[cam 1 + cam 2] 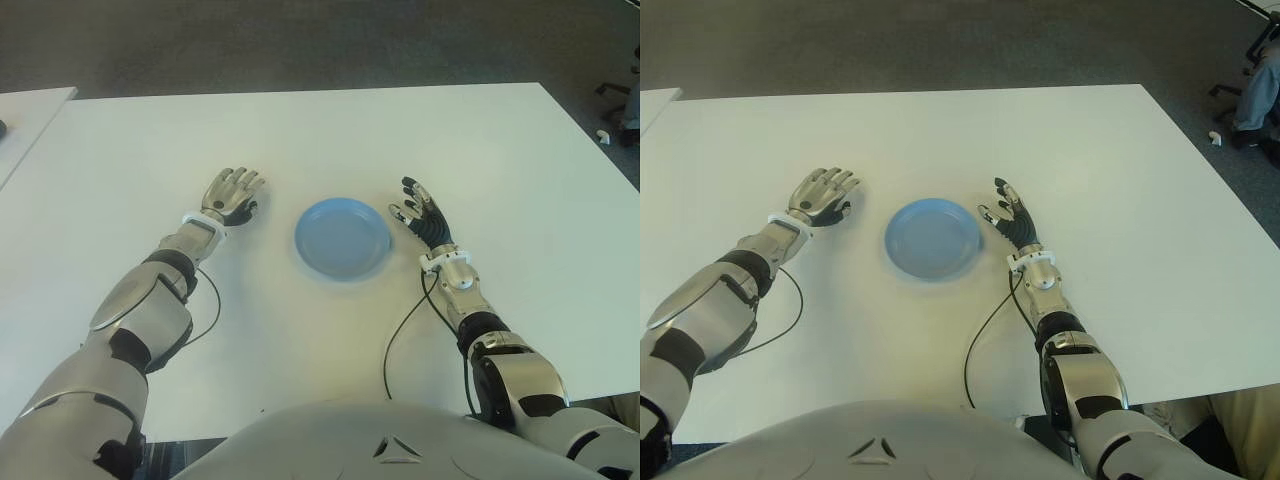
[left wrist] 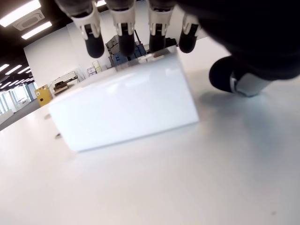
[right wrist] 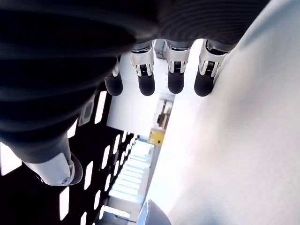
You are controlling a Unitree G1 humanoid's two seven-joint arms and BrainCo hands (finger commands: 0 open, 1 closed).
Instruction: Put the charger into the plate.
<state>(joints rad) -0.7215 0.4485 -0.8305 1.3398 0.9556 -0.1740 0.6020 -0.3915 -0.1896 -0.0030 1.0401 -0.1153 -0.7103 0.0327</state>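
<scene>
Left of the plate (image 1: 341,238), the left hand (image 1: 230,196) arches uncurled over the charger (image 2: 124,110).

Even ceiling light brightens the white table (image 1: 500,160), shadows faint; the wrist views are close and soft-edged.

Glossy white plastic charger (image 2: 124,105); smooth blue plate (image 1: 342,238); matt white table (image 1: 420,140).
</scene>
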